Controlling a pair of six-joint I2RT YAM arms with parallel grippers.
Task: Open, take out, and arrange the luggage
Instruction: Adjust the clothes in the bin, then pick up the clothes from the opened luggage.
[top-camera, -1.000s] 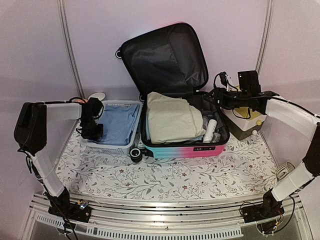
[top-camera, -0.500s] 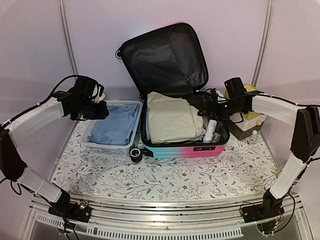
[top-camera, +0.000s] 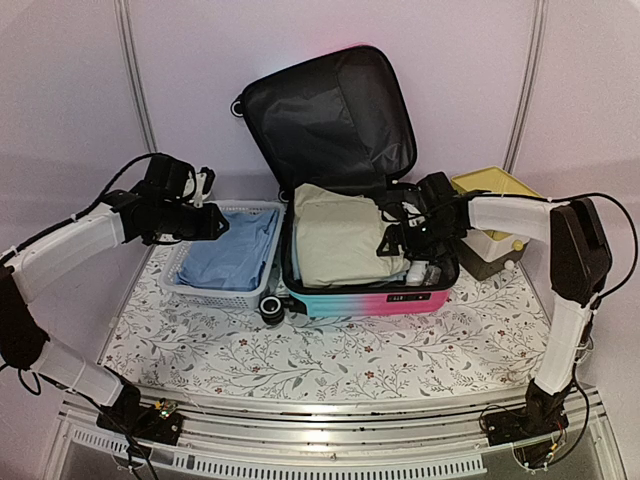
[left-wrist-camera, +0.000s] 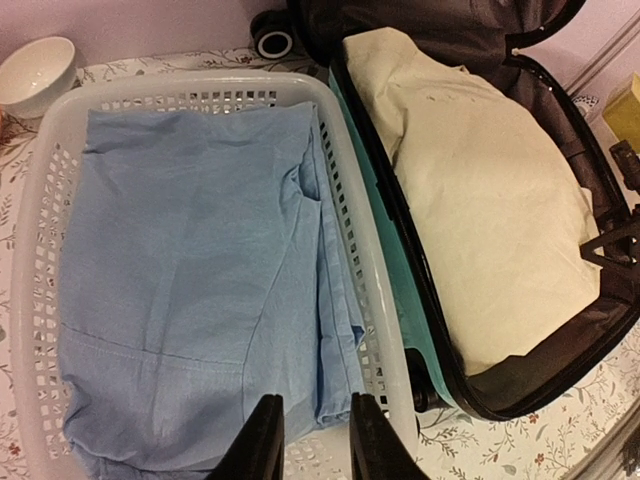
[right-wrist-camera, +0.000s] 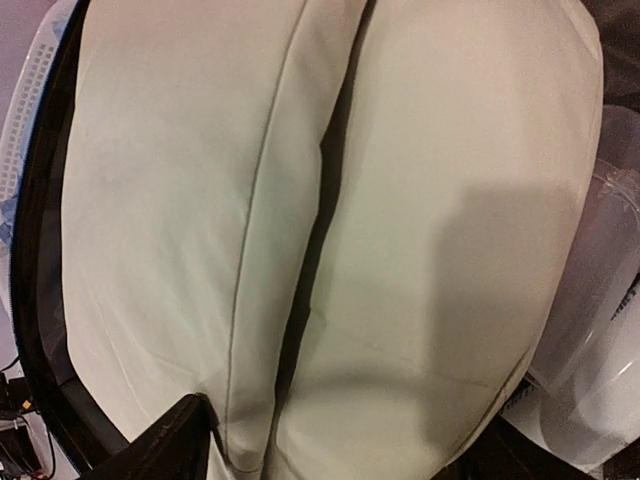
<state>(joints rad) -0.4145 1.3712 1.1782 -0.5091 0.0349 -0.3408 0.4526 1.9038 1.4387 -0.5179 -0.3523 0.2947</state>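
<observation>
Your right gripper gapes over the luggage's cream garment; your left gripper, fingers parted, hovers at its nine o'clock.

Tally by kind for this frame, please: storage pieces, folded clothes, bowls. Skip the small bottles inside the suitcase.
Storage pieces: 3 (luggage, white basket, yellow-topped box)
Folded clothes: 2 (blue garment, cream garment)
Bowls: 1 (white bowl)
Total: 6

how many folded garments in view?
2: blue garment in the basket, cream garment in the luggage. More may be hidden underneath.
</observation>
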